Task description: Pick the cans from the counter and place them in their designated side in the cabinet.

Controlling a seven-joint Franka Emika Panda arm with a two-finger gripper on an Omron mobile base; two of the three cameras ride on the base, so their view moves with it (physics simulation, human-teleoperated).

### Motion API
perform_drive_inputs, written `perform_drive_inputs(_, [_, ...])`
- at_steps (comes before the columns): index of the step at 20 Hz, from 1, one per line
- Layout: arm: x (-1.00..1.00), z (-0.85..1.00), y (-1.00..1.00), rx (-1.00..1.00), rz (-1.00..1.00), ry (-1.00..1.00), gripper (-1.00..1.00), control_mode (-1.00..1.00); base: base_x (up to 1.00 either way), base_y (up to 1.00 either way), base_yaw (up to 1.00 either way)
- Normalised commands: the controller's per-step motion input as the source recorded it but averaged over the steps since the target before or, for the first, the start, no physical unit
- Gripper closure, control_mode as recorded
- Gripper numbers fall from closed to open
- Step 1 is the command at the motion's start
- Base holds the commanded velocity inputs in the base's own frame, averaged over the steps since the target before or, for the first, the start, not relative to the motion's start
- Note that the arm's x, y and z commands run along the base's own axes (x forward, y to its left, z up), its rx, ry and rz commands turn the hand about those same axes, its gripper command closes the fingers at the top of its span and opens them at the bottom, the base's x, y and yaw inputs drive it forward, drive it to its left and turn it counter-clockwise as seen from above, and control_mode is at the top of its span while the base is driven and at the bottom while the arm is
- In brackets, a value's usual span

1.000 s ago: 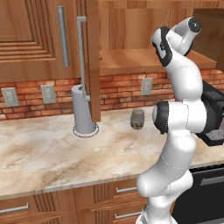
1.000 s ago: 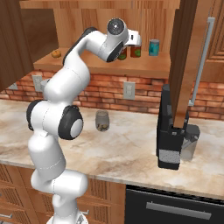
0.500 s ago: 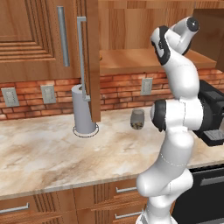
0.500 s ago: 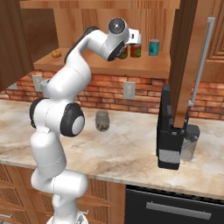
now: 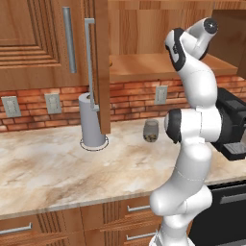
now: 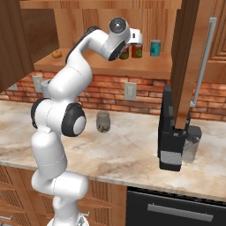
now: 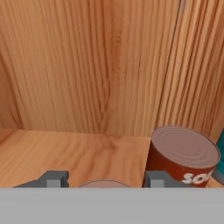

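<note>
Presently the gripper is inside the cabinet, its jaws closed around a red can whose metal top shows between the two fingertips at six o'clock in the hand view. It holds the can low over the shelf board, which in my judgement is the set-down posture just ahead of release.

The second red can stands upright on the board at two o'clock of the held one, close beside the right fingertip, so the pair is being grouped on one side of the shelf. In the right base view both red cans sit together behind the hand, with the teal can just beyond them at three o'clock.

Other items: a small orange object at the far nine o'clock end of the shelf, well apart; a glass jar on the counter; a paper-towel holder; a dark coffee machine.

Obstruction risk, as judged: the neighbouring can leaves little room for the jaws to spread, and the open cabinet door hangs near the withdrawal path.
</note>
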Motion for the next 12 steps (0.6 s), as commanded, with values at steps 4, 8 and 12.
perform_drive_inputs(4, [0.1,-0.08,-0.01,-0.01,0.01,-0.01,-1.0,-1.0,0.0,0.0,0.0])
perform_drive_inputs(8, [0.18,-0.1,-0.01,0.0,0.02,-0.04,-1.0,-1.0,0.0,0.0,0.0])
perform_drive_inputs(12, [0.23,-0.1,0.0,0.0,0.03,-0.06,-1.0,-1.0,0.0,0.0,0.0])
